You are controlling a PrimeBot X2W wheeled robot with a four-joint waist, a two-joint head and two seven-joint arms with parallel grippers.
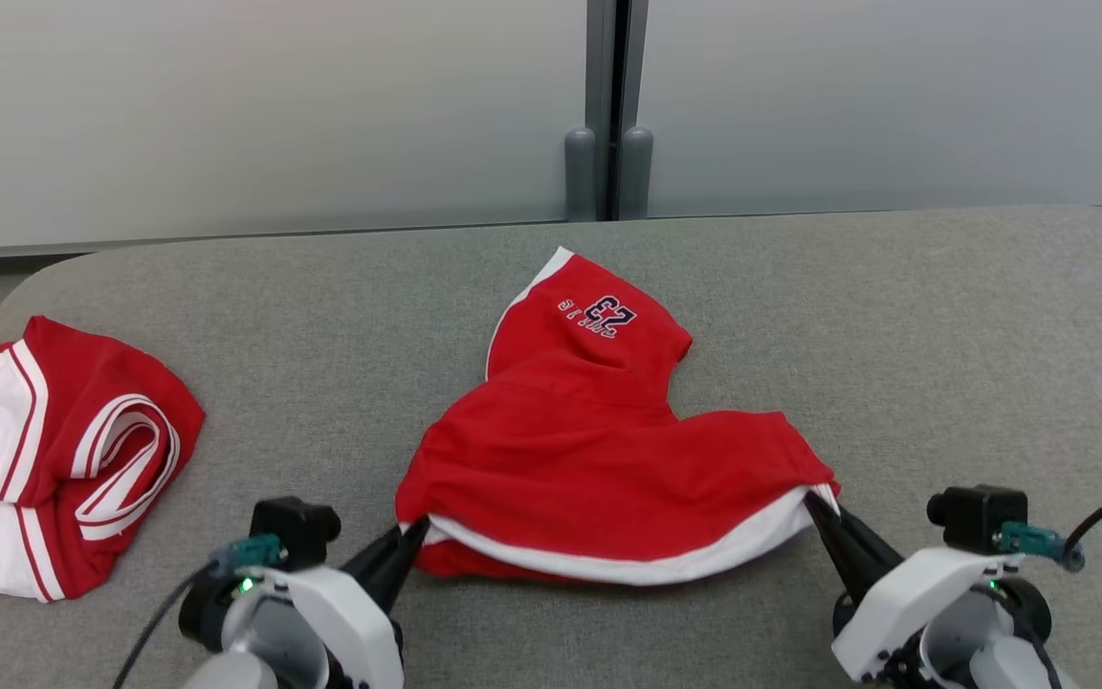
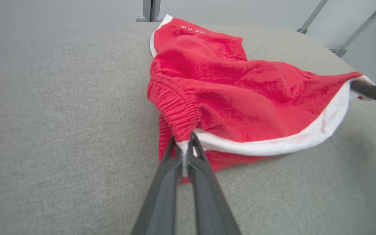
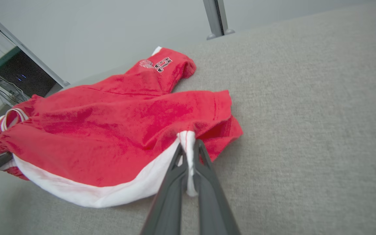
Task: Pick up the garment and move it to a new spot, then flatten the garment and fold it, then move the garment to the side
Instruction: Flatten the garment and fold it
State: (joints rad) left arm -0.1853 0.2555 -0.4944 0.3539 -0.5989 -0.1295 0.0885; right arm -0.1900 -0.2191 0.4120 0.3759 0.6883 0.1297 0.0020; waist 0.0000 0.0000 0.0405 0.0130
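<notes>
One garment (image 1: 599, 459) stretched between left gripper (image 1: 414, 529) and right gripper (image 1: 814, 500) — both clamping its hem.

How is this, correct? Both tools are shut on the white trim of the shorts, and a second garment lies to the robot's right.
Wrong side: the head view shows the second garment to the robot's left. The left tool and right tool are indeed shut on the white trim of the shorts.
</notes>
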